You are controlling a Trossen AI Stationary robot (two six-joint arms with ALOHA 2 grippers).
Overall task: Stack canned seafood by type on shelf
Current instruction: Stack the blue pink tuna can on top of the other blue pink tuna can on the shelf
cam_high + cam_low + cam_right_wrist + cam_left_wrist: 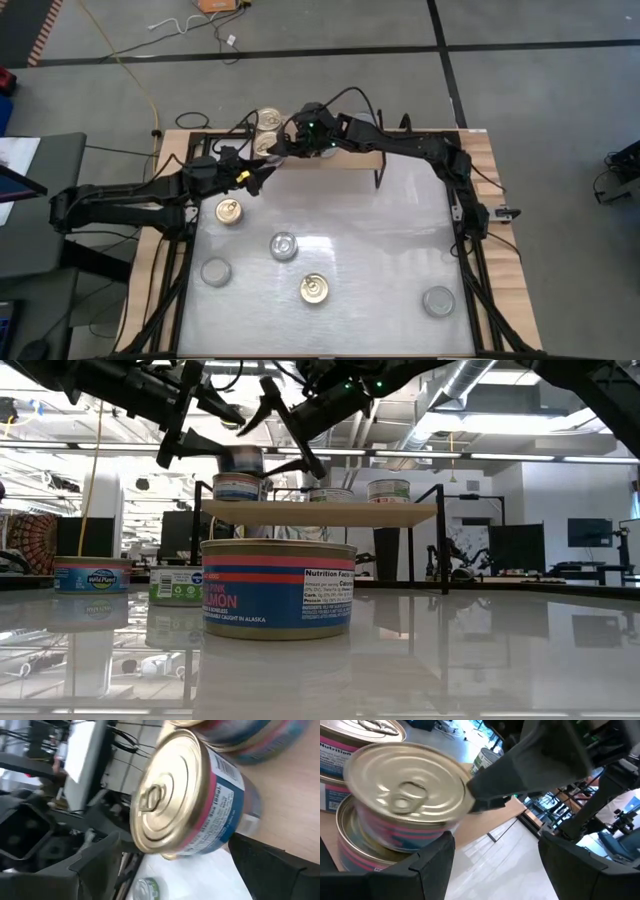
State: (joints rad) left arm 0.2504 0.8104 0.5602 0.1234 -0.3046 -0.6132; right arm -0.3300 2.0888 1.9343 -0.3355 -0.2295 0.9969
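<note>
On the light-wood shelf (pixel 350 160) two gold-lid tins (pixel 268 120) stand at its left end. In front of them a pink-and-blue gold-lid tin (pixel 402 790) lies tilted and blurred on a like tin (pixel 355 850). My right gripper (pixel 292 138) is open beside this top tin, reaching in from the right. My left gripper (pixel 262 168) is open just short of the stack, on its near-left side, touching nothing. In the low view the top tin (pixel 240 460) sits over the lower one (pixel 238 487), with both grippers around it. My right gripper touches the top tin's side wall (pixel 466 802) with the tip of one finger (pixel 492 790), coming slanted downward from the table's right. The tin rests askew on the lower tin's lid. Whether the other finger (pixel 270 865) touches it, I cannot tell.
Further tins stand on the shelf's middle (pixel 330 493) and right (pixel 390 490). On the white table stand gold-lid tins (pixel 229 211) (pixel 314 289) and silver-lid tins (pixel 284 245) (pixel 216 271) (pixel 438 300). A salmon tin (pixel 278 588) stands close to the low camera.
</note>
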